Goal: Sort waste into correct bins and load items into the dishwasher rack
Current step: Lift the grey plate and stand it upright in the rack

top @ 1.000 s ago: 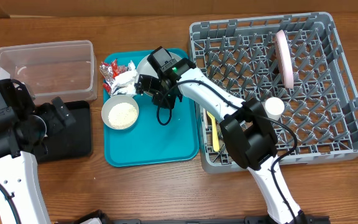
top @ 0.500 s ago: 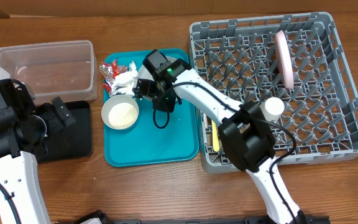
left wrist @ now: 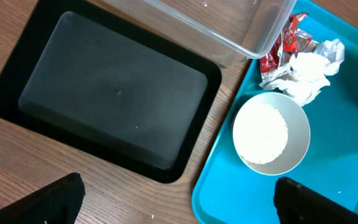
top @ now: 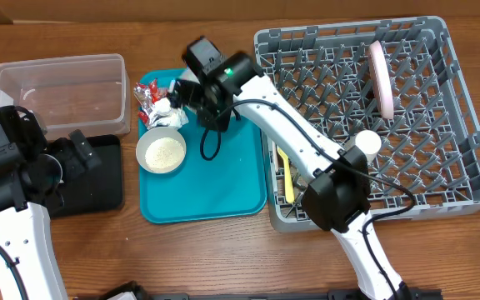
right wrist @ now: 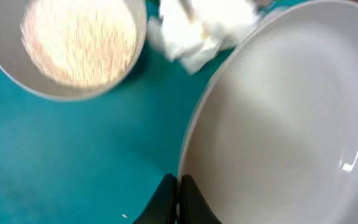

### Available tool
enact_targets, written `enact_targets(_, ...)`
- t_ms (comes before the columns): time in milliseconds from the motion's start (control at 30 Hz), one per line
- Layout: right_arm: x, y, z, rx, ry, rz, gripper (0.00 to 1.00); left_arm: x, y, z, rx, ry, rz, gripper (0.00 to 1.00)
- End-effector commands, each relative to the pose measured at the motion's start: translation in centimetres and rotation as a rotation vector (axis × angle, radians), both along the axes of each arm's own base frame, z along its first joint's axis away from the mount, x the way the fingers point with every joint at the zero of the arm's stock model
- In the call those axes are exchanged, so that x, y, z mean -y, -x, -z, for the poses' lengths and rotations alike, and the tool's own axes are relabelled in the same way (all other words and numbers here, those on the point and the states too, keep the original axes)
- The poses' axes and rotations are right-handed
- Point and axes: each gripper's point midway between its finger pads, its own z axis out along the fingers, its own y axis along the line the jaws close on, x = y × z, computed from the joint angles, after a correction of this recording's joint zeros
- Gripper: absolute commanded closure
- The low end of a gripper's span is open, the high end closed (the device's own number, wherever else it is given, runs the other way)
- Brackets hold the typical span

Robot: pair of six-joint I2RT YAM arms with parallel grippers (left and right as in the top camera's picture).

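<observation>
Because the white plate has to go into the dishwasher rack, the right hand is clenched on the plate's near rim, its two fingers pinched together over the edge. A rim grip suits the job, since the plate must end up standing on edge between the pegs. The plate is held up above the far end of the teal tray, which sits mid-bench toward the far edge.

The left hand is released, fingers spread wide. It hangs over the black tray near the bench's left edge, and looks parked there, clear of the other arm's reach.

Just beside the gripped plate lie the crumpled napkin and the red-and-silver wrappers. The small bowl, holding a heap of rice grains, stands a little nearer the bench's front edge, apart from the plate. The clear tub sits in the far left corner.

The rack fills the right side of the bench. A pale plate stands upright in its far rows, a white cup sits mid-rack, and a yellow spoon lies along its left wall. On the way across, the rack's left wall has to be cleared.
</observation>
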Motion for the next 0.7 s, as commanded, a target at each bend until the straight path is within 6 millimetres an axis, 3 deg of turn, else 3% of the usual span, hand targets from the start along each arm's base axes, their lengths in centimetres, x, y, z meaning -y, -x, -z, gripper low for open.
enact_targets(0, -1.3, -0.2, -7.8, 0.096, -0.15, 0.095, 0.96, -0.1, -0.2, -0.5, 0.012, -0.01, 0.017, 0.0)
enact_targets(100, -1.3, -0.2, -11.5, 0.123, -0.224, 0.162, 0.96, -0.1, -0.2, -0.5, 0.013, -0.01, 0.017, 0.0)
enact_targets(267, 0.3, 1.7, -20.0, 0.199, -0.365, 0.227, 0.96, -0.1, -0.2, -0.5, 0.012, -0.01, 0.017, 0.0)
enact_targets(400, 3.3, 4.6, -27.6, 0.284, -0.488, 0.275, 0.96, -0.1, -0.2, -0.5, 0.012, -0.01, 0.017, 0.0)
enact_targets(467, 4.7, 5.5, -29.9, 0.3, -0.539, 0.309, 0.96, -0.1, -0.2, -0.5, 0.013, -0.01, 0.017, 0.0)
enact_targets(533, 7.6, 6.6, -33.5, 0.312, -0.635, 0.409, 0.96, -0.1, -0.2, -0.5, 0.012, -0.01, 0.017, 0.0)
enact_targets(667, 11.6, 7.8, -35.7, 0.226, -0.741, 0.488, 0.96, -0.1, -0.2, -0.5, 0.012, -0.01, 0.017, 0.0)
